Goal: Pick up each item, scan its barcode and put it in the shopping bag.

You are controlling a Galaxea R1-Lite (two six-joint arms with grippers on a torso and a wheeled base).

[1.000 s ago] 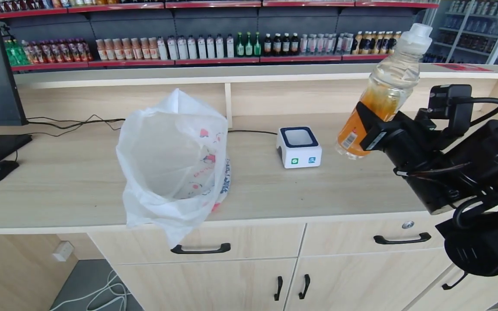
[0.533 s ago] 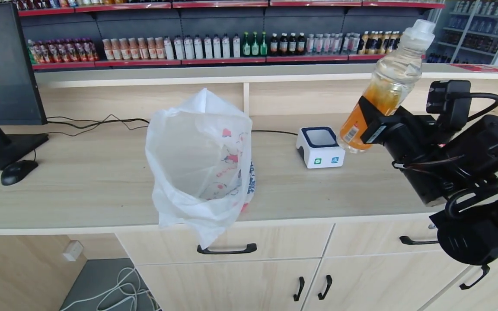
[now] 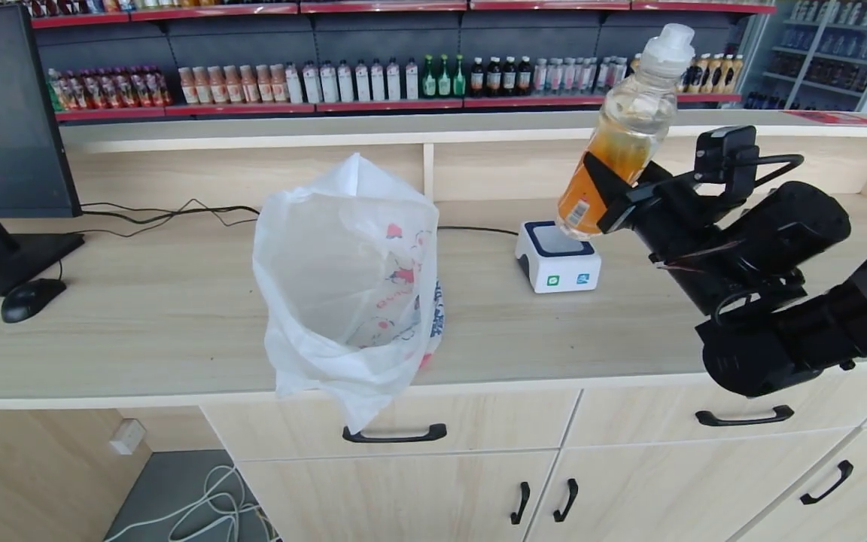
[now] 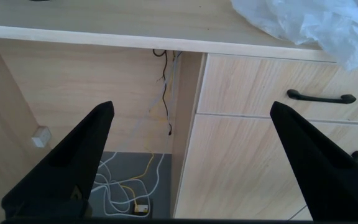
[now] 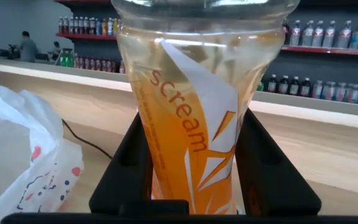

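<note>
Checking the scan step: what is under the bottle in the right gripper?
The scanner sits on the counter below the tilted bottle held by the right gripper. The bottle's base hides the window's far edge; the gap between them cannot be judged.

The right arm (image 3: 772, 248) is presenting as matte black for the most part, its segments running as thick rounded cylinders, with a bulbous joint housing (image 3: 749, 361) at the near end. A black box-shaped wrist camera (image 3: 727, 150) is sitting on a bracket, and a black cable (image 3: 780, 160) is looping out of it. Thin reddish and pale wires (image 3: 693, 256) are trailing along the forearm. The right gripper (image 3: 605, 192) is showing flat black fingers (image 5: 126, 168) with squared edges. The left gripper (image 4: 185, 168) is showing two plain black wedge-shaped fingers, tapering to narrow tips.
</note>
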